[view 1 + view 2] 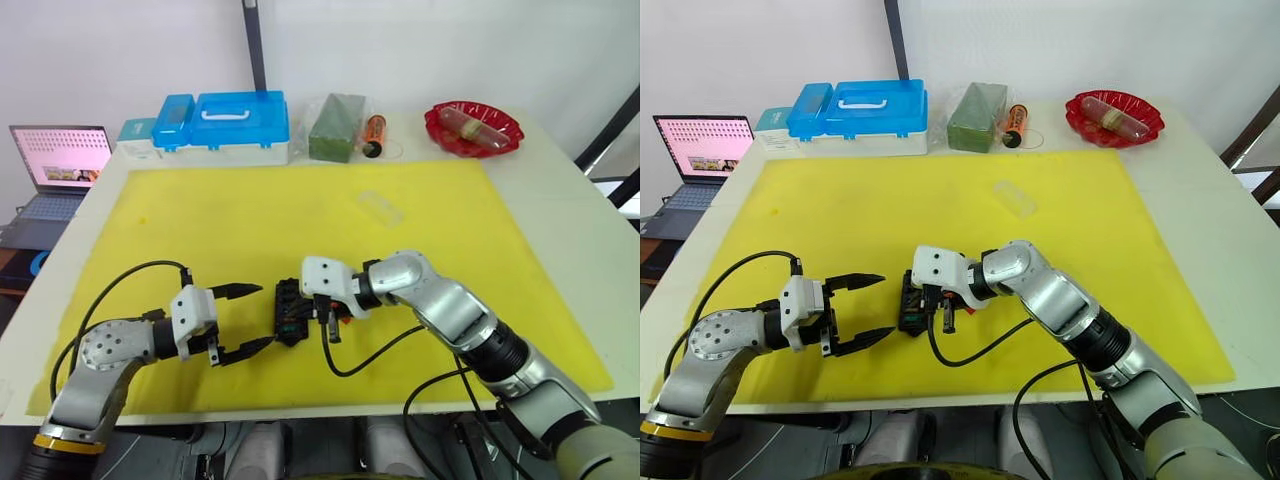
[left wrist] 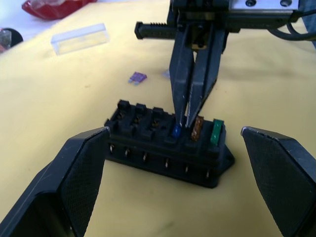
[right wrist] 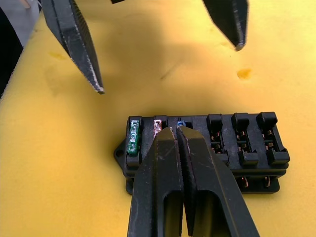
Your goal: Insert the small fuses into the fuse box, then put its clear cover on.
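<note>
The right hand [image 2: 187, 118] is pressed together, its tips pinching the blue fuse [image 2: 176, 130] in the box [image 2: 168, 148]. The left hand [image 1: 245, 320] is spread wide, just beside the box, touching nothing.

The two head views look forward and down from above the table's near edge, taking in the whole yellow mat [image 1: 250, 220]. The left wrist camera sits low over the mat, close to the fuse box [image 2: 168, 148], facing toward the red dish [image 2: 54, 7]. The right wrist camera looks steeply down on the same box from the opposite side, very near.
</note>
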`<move>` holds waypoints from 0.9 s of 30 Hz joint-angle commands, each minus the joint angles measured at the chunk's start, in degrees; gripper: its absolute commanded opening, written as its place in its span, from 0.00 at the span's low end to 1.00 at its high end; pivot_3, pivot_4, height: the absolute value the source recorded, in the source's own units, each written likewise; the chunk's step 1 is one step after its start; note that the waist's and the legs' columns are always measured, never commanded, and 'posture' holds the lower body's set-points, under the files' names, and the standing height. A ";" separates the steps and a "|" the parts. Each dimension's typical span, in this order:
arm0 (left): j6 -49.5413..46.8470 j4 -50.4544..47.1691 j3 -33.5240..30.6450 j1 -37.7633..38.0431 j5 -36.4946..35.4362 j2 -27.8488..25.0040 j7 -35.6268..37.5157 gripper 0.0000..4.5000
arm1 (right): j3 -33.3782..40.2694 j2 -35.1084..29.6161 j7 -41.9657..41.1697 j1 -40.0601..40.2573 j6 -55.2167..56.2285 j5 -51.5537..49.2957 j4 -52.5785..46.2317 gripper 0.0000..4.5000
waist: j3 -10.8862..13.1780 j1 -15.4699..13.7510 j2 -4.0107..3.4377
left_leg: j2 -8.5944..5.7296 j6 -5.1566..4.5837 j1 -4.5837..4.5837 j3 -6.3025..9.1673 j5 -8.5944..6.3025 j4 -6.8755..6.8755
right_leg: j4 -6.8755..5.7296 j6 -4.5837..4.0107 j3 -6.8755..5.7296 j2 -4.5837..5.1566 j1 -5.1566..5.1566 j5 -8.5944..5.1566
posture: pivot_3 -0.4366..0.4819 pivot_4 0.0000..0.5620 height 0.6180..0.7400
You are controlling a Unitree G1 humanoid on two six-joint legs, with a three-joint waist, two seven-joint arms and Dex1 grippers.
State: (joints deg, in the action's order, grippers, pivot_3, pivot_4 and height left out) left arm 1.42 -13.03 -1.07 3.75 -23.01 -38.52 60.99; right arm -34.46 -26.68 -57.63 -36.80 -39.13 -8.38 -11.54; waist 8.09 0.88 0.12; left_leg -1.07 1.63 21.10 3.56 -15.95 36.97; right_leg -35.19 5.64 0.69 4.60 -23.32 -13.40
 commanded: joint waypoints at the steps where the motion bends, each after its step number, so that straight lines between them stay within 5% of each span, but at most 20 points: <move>1: -0.36 -2.00 -1.29 -0.18 -0.37 -0.76 -0.28 1.00 | -5.46 -0.98 0.87 4.74 -5.28 3.65 10.58 0.01 | -0.04 -0.01 0.00 | 0.01 0.00 -0.04 0.01 0.00 0.00 | 0.00 -0.02 0.00 0.00 0.00 -0.01 | 0.48 0.27 1.00; 6: -1.05 -2.01 -1.36 -0.12 -0.26 -0.77 -0.55 1.00 | -4.35 -0.72 0.68 5.06 -6.43 2.79 12.15 0.01 | -0.11 -0.01 0.05 | 0.07 0.01 -0.69 -0.03 -0.03 -0.22 | 0.02 0.20 0.02 0.10 0.31 -0.37 | 0.48 0.27 1.00; 27: 1.63 2.30 -1.67 -0.53 -0.26 -0.53 1.56 1.00 | 2.27 -0.77 0.13 3.41 -5.57 -1.15 5.78 0.01 | 0.48 -0.17 0.14 | 0.04 0.01 -0.53 -0.03 -0.03 -0.44 | 0.09 0.20 0.03 0.36 0.08 -0.39 | 0.48 0.27 1.00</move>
State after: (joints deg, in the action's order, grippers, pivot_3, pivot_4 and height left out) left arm 1.81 -10.24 -1.29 3.67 -23.00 -38.73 62.17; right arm -30.26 -25.23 -58.28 -35.65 -40.82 -11.68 -9.63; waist 8.57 0.72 0.26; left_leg -1.04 1.64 20.57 3.54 -15.98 36.50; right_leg -35.08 5.84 0.72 4.99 -23.24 -13.79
